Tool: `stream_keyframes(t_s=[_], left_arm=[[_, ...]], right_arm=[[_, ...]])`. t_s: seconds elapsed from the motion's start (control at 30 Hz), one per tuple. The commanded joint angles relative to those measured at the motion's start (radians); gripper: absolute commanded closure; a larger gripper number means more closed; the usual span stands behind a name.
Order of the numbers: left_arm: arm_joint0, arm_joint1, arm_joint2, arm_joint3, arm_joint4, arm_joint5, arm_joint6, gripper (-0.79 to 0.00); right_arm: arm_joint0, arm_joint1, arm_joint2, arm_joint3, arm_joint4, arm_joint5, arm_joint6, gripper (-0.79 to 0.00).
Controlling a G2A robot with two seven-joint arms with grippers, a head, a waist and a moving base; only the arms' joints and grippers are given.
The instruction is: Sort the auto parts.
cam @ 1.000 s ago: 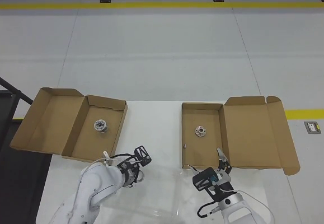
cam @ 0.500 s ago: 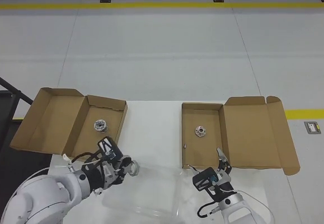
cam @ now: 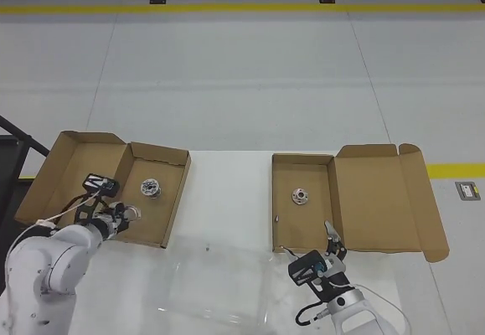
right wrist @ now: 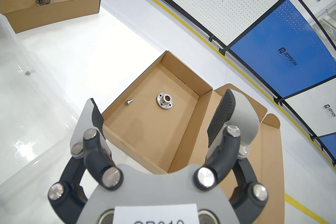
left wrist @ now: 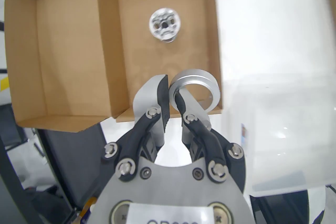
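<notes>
Change: Within the last second the left gripper [left wrist: 170,93] swung away from the clear bin [cam: 217,285] and came over the left box [left wrist: 78,51], bringing the metal ring [left wrist: 195,76] with it.
Meaning: We judged the pick finished and the ring still on its way to its drop point, with the release yet to come.
Left jaws: They were nearly closed and pinched the ring's wall, one finger inside the hoop and one outside.
Ring: It sat at the fingertips, above the box's near edge and clear of the floor.
Finned part [left wrist: 164,25]: It stood on the box floor ahead of the jaws, well apart from the ring.
Right jaws: The right gripper [right wrist: 160,107] had not moved. It was spread wide and held nothing.
Right box [right wrist: 141,117]: It lay beyond those fingertips and held a flanged hub [right wrist: 164,99] and a small screw [right wrist: 128,101].
</notes>
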Motion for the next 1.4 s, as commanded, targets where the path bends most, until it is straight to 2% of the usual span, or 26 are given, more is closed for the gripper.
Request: stream_keyframes(t_s=[0.0,0.23,0.6,0.83,0.87,0.93,0.97,1.17,1.37], left_arm=[[-0.044,-0.001,0.022,0.089,0.032,0.027,-0.003,0.000],[-0.141,-0.003,0.086,0.264,0.129,0.080,-0.041,0.000],[-0.240,-0.020,0.158,0.451,0.103,0.118,0.068,0.000],[-0.285,-0.035,0.216,0.531,0.100,0.149,0.127,0.000],[-0.288,-0.036,0.219,0.538,0.096,0.150,0.134,-0.025],[-0.293,-0.037,0.223,0.547,0.094,0.153,0.141,-0.132],[-0.293,-0.038,0.224,0.549,0.092,0.154,0.145,-0.148],[-0.283,-0.035,0.214,0.517,0.098,0.156,0.138,-0.203],[-0.226,-0.027,0.172,0.401,0.075,0.143,0.126,-0.243]], right_arm=[[0.000,0.000,0.000,0.000,0.000,0.000,0.000,-0.785],[0.000,0.000,0.000,0.000,0.000,0.000,0.000,-0.785],[0.000,0.000,0.000,0.000,0.000,0.000,0.000,-0.785],[0.000,0.000,0.000,0.000,0.000,0.000,0.000,-0.785],[0.000,0.000,0.000,0.000,0.000,0.000,0.000,-0.785],[0.000,0.000,0.000,0.000,0.000,0.000,0.000,-0.785],[0.000,0.000,0.000,0.000,0.000,0.000,0.000,-0.785],[0.000,0.000,0.000,0.000,0.000,0.000,0.000,-0.785],[0.000,0.000,0.000,0.000,0.000,0.000,0.000,-0.785]])
